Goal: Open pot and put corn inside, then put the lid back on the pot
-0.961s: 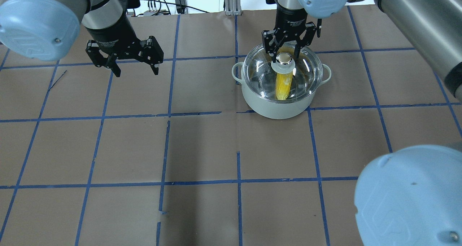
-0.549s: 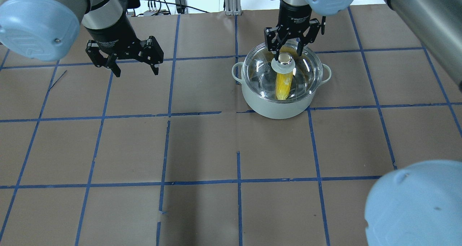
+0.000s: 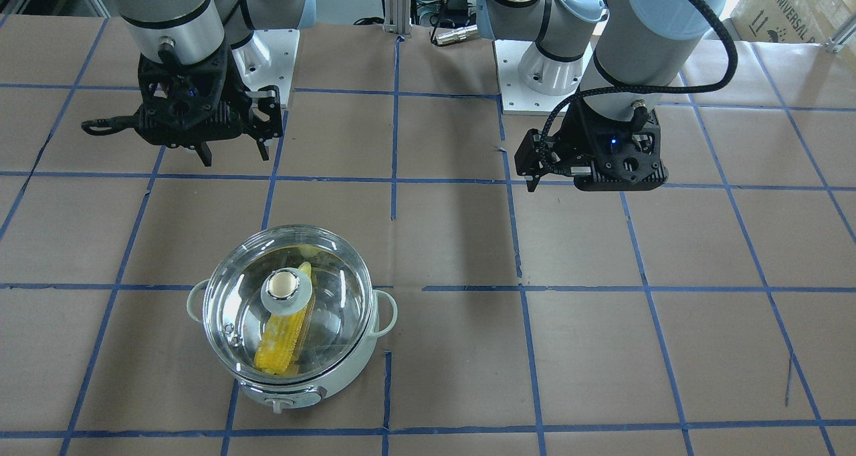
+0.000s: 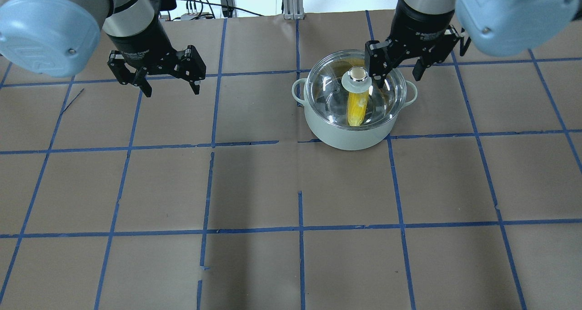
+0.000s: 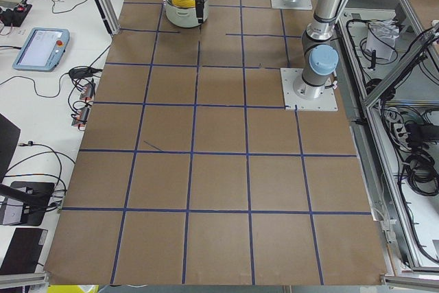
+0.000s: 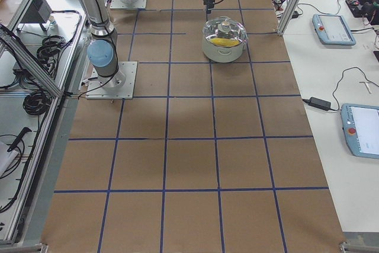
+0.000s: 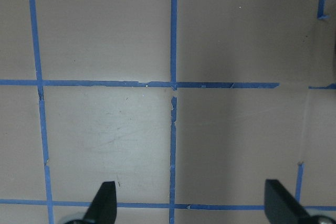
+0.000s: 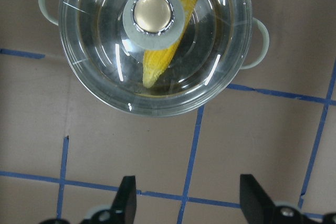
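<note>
We see the pot (image 4: 348, 135) near the surface's (image 4: 254, 187) operators' edge, in its right half, with the lid (image 4: 327, 85) seated and the corn (image 4: 357, 107) inside. Our right pincer (image 4: 396, 73) gapes wide on the robot's side of the pot, empty. The left pincer (image 4: 172, 89) hangs wide, well apart. Blue tape (image 4: 300, 228) grids the surface. 2 pendants (image 6: 334, 28) lie alongside. A box (image 3: 789, 8) reads "UNIVERSAL".

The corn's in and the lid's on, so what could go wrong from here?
The open right pincer hangs beside the pot; a low swing could knock the glass lid askew. The corn spans most of the pot; if it leans on the wall it could prop the lid, and I cannot tell whether that sits flush.
</note>
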You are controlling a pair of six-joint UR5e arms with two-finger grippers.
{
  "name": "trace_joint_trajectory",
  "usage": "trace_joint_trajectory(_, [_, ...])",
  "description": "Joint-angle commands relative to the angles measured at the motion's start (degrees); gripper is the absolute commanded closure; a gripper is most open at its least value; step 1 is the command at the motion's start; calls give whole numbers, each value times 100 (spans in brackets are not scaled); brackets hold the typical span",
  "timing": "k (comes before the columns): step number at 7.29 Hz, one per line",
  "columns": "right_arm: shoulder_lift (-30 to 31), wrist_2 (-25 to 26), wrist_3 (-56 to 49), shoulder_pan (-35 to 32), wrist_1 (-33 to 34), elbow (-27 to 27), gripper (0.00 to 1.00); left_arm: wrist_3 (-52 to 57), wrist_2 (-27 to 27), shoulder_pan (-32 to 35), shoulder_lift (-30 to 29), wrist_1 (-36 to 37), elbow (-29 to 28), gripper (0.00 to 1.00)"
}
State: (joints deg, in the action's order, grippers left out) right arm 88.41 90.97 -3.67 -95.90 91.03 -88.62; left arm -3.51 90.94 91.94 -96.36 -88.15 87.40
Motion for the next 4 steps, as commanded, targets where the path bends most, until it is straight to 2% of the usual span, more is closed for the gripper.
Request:
trace_joint_trajectory(1, [273, 26, 33, 1, 151, -384, 22, -1, 3, 0, 20, 0, -47, 0])
trace_joint_trajectory(3, [238, -35, 77, 1, 161, -279, 17, -1, 3, 8, 20, -44, -83, 0])
trace_joint_trajectory(4, [238, -53, 77, 1, 170, -261, 10, -1, -6, 9, 38, -35, -91, 0])
